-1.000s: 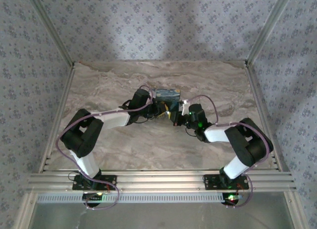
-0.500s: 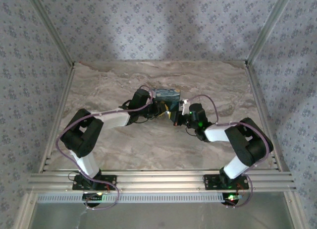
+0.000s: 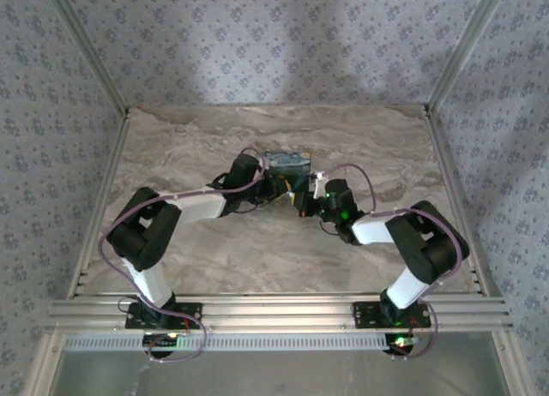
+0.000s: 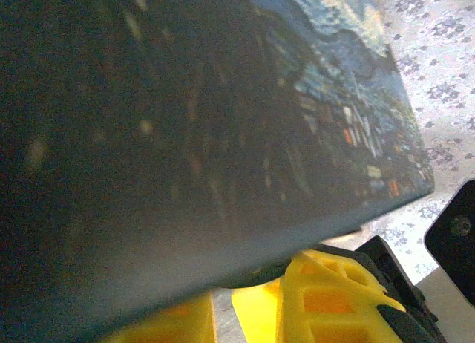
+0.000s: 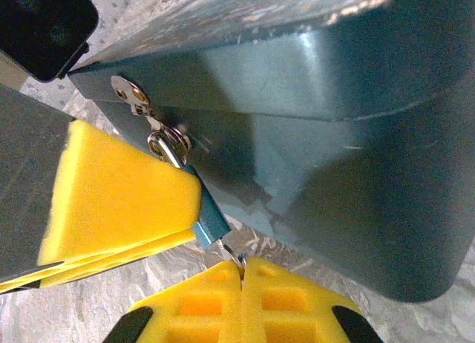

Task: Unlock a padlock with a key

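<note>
Marble-patterned table (image 3: 214, 250), patterned walls (image 3: 274, 45). Left gripper (image 3: 285, 190) clamps padlock (image 5: 208, 217); right gripper (image 5: 241, 276) pinches key (image 5: 234, 254).

The right end effector (image 3: 305, 202) (and its elbow) has edged slightly left toward the blue box (image 3: 287, 165).

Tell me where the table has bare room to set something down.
Bare: the near middle of the table between both arms; the far strip behind the blue box; the far-left corner. Crowded: centre, where left gripper and right gripper meet.
</note>
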